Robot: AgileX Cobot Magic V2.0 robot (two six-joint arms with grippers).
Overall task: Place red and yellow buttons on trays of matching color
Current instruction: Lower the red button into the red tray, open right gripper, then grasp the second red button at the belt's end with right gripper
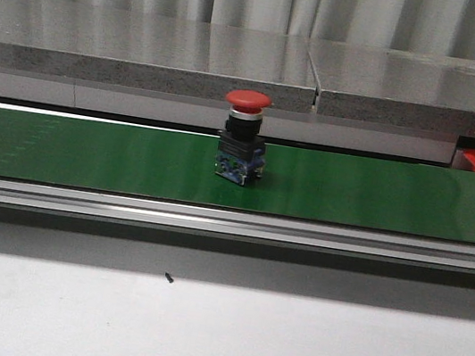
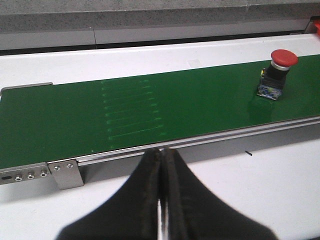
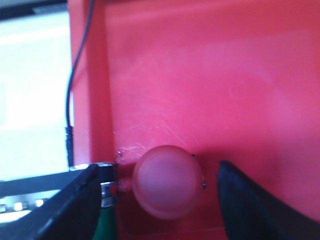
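Left gripper (image 2: 161,200) jaws pressed together, empty, idling short of the green conveyor belt (image 2: 125,110). Right gripper (image 3: 155,200) jaws wide, a red button (image 3: 167,187) between them on the red tray (image 3: 225,75), seemingly dropped off. Another red mushroom button (image 1: 243,138) stands upright on the belt, awaiting pickup.

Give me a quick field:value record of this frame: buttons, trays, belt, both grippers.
button on belt: red button, upright, near the middle of the green belt
button in tray: second red button, seen from above, in the red tray
yellow button: none visible
yellow tray: none visible
left gripper: shut, empty, off the belt's near edge, far from the belt button
right gripper: open, fingers either side of the tray button, not touching it
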